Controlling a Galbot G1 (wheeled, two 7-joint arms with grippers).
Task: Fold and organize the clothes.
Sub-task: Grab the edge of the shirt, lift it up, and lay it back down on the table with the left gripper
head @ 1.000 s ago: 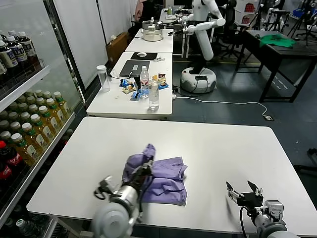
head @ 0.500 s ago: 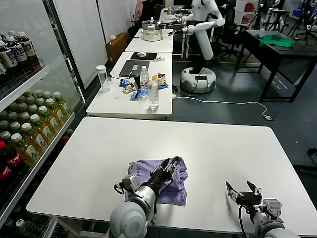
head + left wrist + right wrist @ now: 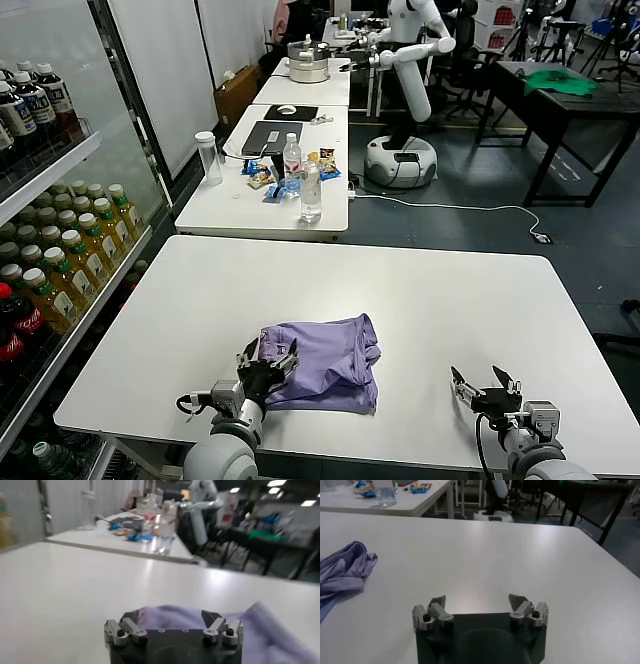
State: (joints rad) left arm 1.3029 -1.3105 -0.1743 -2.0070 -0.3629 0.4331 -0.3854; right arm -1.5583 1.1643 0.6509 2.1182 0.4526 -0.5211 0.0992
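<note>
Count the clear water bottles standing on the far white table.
2: one water bottle with a red label beside the laptop, another water bottle near the table's front edge. Snacks may hide more.

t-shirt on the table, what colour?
Light purple, plain lavender on the side showing. The t-shirt lies folded on the white table; clearest in the head view.

Left gripper (image 3: 172, 622) with a black block body, silver metal finger mounts, dark screws, grey angled fingertips; right gripper (image 3: 479, 605) of the same black-and-silver build; grey rounded wrist housings, thin black cables looping beside each wrist
</note>
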